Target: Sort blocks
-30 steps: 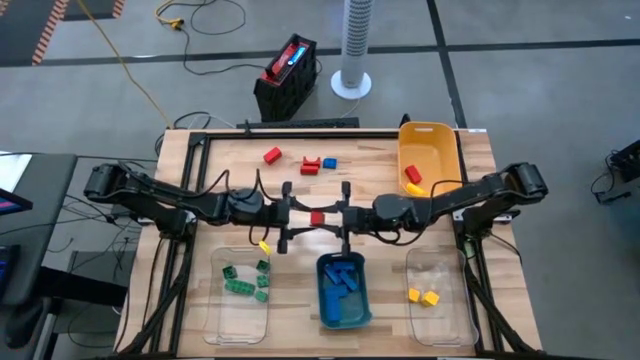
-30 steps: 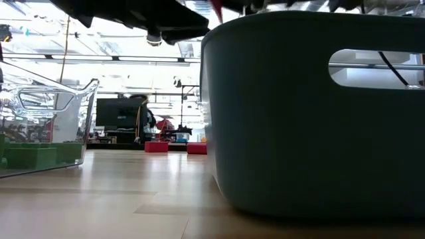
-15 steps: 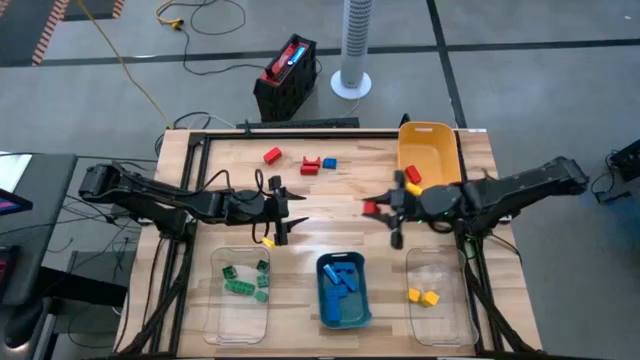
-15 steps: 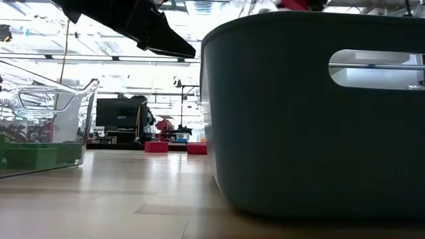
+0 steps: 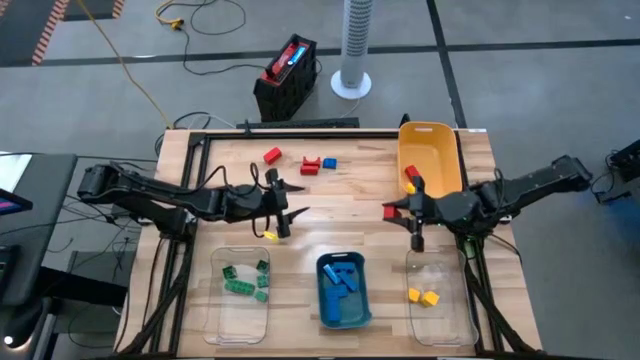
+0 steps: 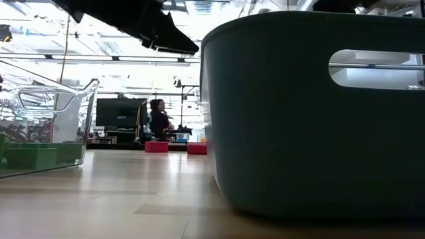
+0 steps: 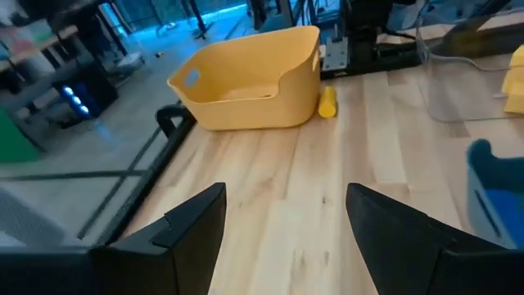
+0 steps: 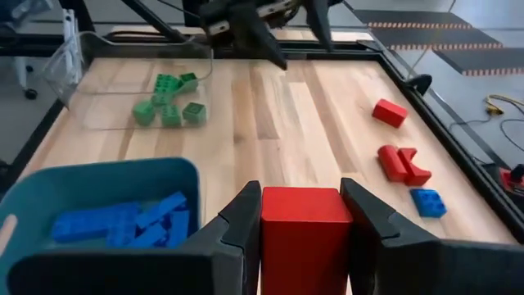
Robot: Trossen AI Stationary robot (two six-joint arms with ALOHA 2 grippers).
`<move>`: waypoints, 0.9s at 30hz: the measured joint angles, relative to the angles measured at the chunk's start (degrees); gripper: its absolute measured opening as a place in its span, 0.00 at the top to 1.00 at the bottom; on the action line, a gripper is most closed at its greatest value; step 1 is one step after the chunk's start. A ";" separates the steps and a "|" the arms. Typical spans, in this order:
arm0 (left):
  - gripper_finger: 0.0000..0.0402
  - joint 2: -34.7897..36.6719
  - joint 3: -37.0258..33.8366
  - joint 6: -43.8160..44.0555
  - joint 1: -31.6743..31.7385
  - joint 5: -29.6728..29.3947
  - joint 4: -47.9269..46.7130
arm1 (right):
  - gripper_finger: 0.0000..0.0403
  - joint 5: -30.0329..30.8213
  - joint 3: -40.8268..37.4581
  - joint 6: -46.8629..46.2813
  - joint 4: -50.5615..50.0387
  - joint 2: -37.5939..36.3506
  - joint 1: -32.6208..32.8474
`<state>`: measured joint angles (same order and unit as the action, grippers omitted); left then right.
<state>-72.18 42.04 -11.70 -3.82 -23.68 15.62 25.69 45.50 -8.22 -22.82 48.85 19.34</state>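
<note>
One red block (image 8: 305, 238) is clamped in the right gripper (image 5: 397, 211) beside the yellow bin (image 5: 430, 160), presumably for dropping there, while the left gripper (image 5: 283, 215) is held open and empty above the table (image 5: 340, 195).

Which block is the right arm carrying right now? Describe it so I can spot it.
Find the yellow plastic bin at the table's far right. Just before its near end, the right gripper is shut on a plain red rectangular block, the only block off the table.
</note>
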 joint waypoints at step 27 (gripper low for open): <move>0.39 -0.02 0.00 -14.39 13.01 8.91 -5.21 | 0.69 -0.58 -3.04 -15.25 -20.26 2.26 -47.81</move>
<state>-72.20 42.04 -26.09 9.19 -14.78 10.42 25.10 42.46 -23.47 -43.08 51.11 -28.47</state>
